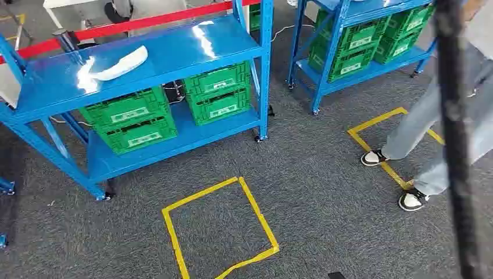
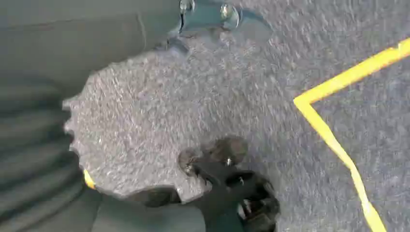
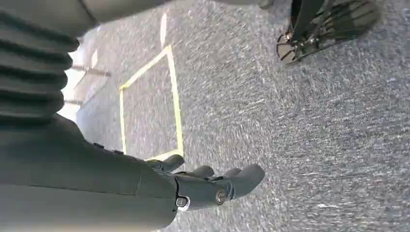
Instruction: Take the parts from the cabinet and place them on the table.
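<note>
Facing a blue shelving cabinet (image 1: 174, 58) across grey carpet, the robot is seemingly approaching. A white part (image 1: 122, 64) is lying on its top shelf. The right robot hand (image 3: 212, 186) is hanging released, empty; the left robot hand's (image 2: 193, 14) state I cannot tell. Next: stepping closer, reaching.

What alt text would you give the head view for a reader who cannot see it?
A white curved part lies on the top of a blue shelf cart, with green crates stacked on the shelf below. In front, yellow tape marks a square on grey carpet. To the right stand a second blue cart with crates and a person's legs by another taped square.
</note>
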Robot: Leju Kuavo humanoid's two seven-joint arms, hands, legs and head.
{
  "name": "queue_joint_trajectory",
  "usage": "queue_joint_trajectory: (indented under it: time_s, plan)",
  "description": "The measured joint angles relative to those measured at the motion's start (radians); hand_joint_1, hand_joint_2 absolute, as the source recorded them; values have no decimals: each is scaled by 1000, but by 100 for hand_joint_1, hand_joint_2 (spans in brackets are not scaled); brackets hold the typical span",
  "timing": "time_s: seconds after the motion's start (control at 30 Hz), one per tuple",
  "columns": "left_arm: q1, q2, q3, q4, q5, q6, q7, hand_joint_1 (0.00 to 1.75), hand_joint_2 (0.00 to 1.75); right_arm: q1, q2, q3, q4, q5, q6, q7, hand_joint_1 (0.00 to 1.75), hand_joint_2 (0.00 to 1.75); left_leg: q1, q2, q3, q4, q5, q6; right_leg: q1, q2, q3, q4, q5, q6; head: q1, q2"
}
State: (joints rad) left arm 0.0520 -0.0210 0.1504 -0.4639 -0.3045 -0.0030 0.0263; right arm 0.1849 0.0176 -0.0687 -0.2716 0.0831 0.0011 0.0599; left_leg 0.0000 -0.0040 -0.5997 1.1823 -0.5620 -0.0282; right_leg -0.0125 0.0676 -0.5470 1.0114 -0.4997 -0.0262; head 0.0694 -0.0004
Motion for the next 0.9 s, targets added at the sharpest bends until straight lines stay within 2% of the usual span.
queue_joint_trajectory:
  time_s: [0.03, 0.07, 0.1, 0.13, 0.2, 0.23, 0.27, 0.3, 0.33, 0.37, 0.4, 0.43, 0.47, 0.53, 0.57, 0.6, 0.63, 0.67, 0.7, 0.73, 0.77, 0.8, 0.83, 0.9]
  plan:
    - [-5, -3, 15, 6, -29, 0, 3, 0, 175, -6, 1, -8, 1, 9, 2, 8, 0, 175, 0, -19, 39, -94, 47, 5, 0, 12, 3, 0, 0, 1, 0, 0]
    - [-10, -5, 31, 13, -58, 0, 5, 0, 175, -12, 3, -16, 3, 16, 4, 15, 0, 175, 0, -65, 63, -162, 62, 13, -2, 23, 1, 0, 0, 3, 0, 0]
    - [-15, -7, 50, 24, -87, 0, 8, 0, 175, -21, 5, -25, 5, 24, 6, 19, 0, 175, 2, -80, 70, -180, 56, 16, 3, 36, -5, 5, 0, 12, 1, 0]
    - [-19, -9, 68, 30, -121, 0, 13, 0, 175, -27, 6, -34, 5, 33, 7, 27, 0, 175, -2, -71, 67, -176, 55, 17, -1, 46, -12, 4, 5, 20, 0, 0]
    - [-26, -14, 105, 39, -183, -1, 18, 0, 175, -30, 10, -52, 12, 49, 10, 37, 0, 175, -7, -52, 70, -177, 56, 28, -8, 66, -19, -2, 10, 36, 0, 0]
    - [-32, -24, 120, 44, -212, -2, 19, 0, 175, -33, 11, -59, 15, 57, 11, 46, 0, 175, 7, -40, 72, -193, 65, 37, -3, 73, -18, 2, 9, 44, 0, 0]
    - [-39, -27, 139, 50, -244, -2, 25, 0, 175, -35, 13, -69, 18, 66, 11, 52, 0, 175, 5, -29, 75, -198, 69, 43, 1, 20, -28, 22, -8, 45, 2, 0]
    - [-42, -31, 157, 56, -274, -2, 25, 0, 175, -44, 14, -75, 20, 75, 11, 58, 0, 175, 5, -18, 74, -198, 70, 48, 2, -22, -58, 78, -47, 47, 11, 0]
    - [-43, -34, 177, 66, -306, -2, 27, 0, 175, -55, 15, -82, 21, 83, 11, 65, 0, 175, 4, -4, 73, -198, 69, 49, 1, -42, -95, 153, -87, 50, 16, 0]
    - [-43, -37, 196, 75, -336, -2, 30, 0, 175, -65, 16, -91, 22, 92, 11, 69, 0, 175, 3, 14, 72, -197, 68, 51, 0, -52, -134, 234, -122, 54, 15, 0]
    - [-47, -41, 214, 83, -365, -2, 34, 0, 175, -73, 16, -100, 24, 101, 12, 74, 0, 175, 2, 29, 71, -195, 67, 51, -1, -56, -163, 294, -139, 57, 14, 0]
    - [-53, -44, 231, 90, -394, -1, 35, 0, 175, -79, 17, -107, 26, 110, 12, 83, 0, 175, 3, 35, 70, -193, 66, 49, -3, -59, -167, 305, -131, 59, 16, 0]
    - [-64, -49, 251, 99, -425, 1, 35, 0, 175, -82, 17, -117, 29, 119, 12, 89, 0, 175, 3, 41, 70, -190, 64, 47, -6, -62, -146, 268, -101, 61, 15, 0]
    - [-90, -59, 284, 111, -482, 3, 30, 0, 175, -85, 17, -133, 30, 136, 14, 101, 0, 175, 6, 46, 68, -180, 59, 40, -10, -70, -49, 99, -20, 62, 16, 0]
    - [-105, -62, 303, 116, -517, 5, 23, 0, 175, -90, 17, -142, 31, 145, 14, 105, 0, 175, 6, 50, 67, -172, 56, 35, -12, -81, -3, 16, -6, 60, 16, 0]
    - [-121, -63, 317, 120, -542, 9, 16, 0, 175, -100, 20, -150, 35, 155, 16, 108, 0, 175, -2, 52, 63, -165, 51, 28, -4, -80, -6, 12, -12, 55, 14, 0]
    - [-142, -64, 332, 126, -573, 13, 8, 0, 175, -106, 21, -159, 38, 164, 16, 113, 0, 175, -2, 51, 62, -163, 50, 26, -11, -75, -6, 9, -6, 47, 12, 0]
    - [-163, -64, 347, 130, -603, 17, -2, 0, 175, -112, 25, -169, 39, 173, 16, 120, 0, 175, -6, 50, 60, -163, 45, 49, -10, -77, -7, 8, -5, 49, 13, 0]
    - [-183, -65, 359, 134, -626, 21, -9, 0, 175, -116, 25, -176, 41, 181, 16, 123, 0, 175, -6, 49, 60, -165, 49, 55, -9, -77, -7, 8, -4, 48, 12, 0]
    - [-202, -68, 371, 139, -654, 24, -19, 0, 175, -122, 26, -185, 44, 190, 17, 124, 0, 175, -6, 49, 61, -168, 55, 45, -8, -77, -7, 8, -3, 45, 13, 0]
    - [-223, -72, 383, 145, -681, 27, -28, 0, 0, -129, 27, -194, 47, 200, 17, 129, 0, 175, -5, 47, 61, -172, 61, 35, -7, -77, -10, 9, -1, 42, 13, 0]
    - [-243, -73, 393, 149, -705, 30, -35, 0, 0, -136, 28, -201, 48, 207, 17, 135, 0, 175, -5, 47, 60, -175, 63, 32, -6, -77, -12, 9, 0, 39, 12, 0]
    - [-264, -75, 405, 155, -733, 34, -44, 0, 0, -142, 30, -210, 49, 216, 18, 139, 0, 0, -4, 47, 60, -177, 67, 26, -6, -77, -14, 9, 2, 36, 12, 0]
    - [-301, -78, 429, 164, -784, 43, -64, 0, 0, -152, 32, -226, 55, 233, 22, 143, 0, 0, -3, 47, 59, -179, 70, 20, -5, -77, -16, 10, 3, 34, 12, 0]
